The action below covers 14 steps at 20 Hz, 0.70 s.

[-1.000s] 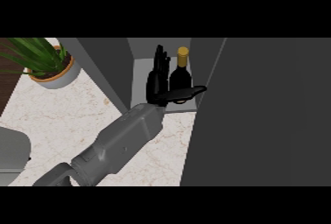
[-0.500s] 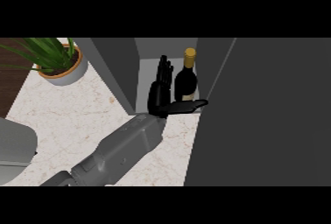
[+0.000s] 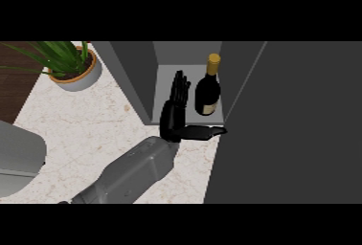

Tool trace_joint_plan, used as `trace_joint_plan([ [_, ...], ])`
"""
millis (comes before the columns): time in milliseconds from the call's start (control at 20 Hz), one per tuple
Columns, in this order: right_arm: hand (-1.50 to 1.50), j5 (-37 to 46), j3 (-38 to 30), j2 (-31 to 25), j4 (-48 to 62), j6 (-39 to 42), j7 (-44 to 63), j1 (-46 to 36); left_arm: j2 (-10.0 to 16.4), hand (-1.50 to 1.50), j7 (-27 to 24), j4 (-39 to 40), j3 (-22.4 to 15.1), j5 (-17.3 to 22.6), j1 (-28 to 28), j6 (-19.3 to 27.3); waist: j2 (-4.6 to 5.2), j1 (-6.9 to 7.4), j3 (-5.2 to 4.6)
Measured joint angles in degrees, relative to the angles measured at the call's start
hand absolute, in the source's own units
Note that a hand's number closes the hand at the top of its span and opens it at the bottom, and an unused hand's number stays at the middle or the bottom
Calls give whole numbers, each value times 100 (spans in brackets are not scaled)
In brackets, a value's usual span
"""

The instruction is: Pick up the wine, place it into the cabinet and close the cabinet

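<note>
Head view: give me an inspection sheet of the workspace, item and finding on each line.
Surface: pale speckled stone counter.
Job's things: dark glass wine bottle with a gold cap, upright inside the grey cabinet; its dark grey door is open.
Clutter: green potted plant; grey rounded object at the left edge.
Hands: left hand open, fingers straight, beside the bottle, not gripping it; right hand not in view.
Cables: nothing seen.
Surroundings: dark brown strip at far left.
</note>
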Motion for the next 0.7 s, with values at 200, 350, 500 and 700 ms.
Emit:
trace_joint_plan([
  [200,-150,-134,-127,-74,-61,40,55,41,299,-150,189,-593,31,-381,377,-79,-6,23,1],
  [350,-150,-66,-118,-71,-66,27,28,67,615,-150,382,-1197,3,-652,655,-149,-9,37,1],
  [500,-150,65,-67,-69,-133,54,-76,234,1058,-150,561,-1926,-23,-882,1015,-192,-13,51,1],
  [700,-150,8,-111,-104,-184,102,-99,301,1643,-150,864,-2897,32,-1156,1417,-207,-15,57,2],
])
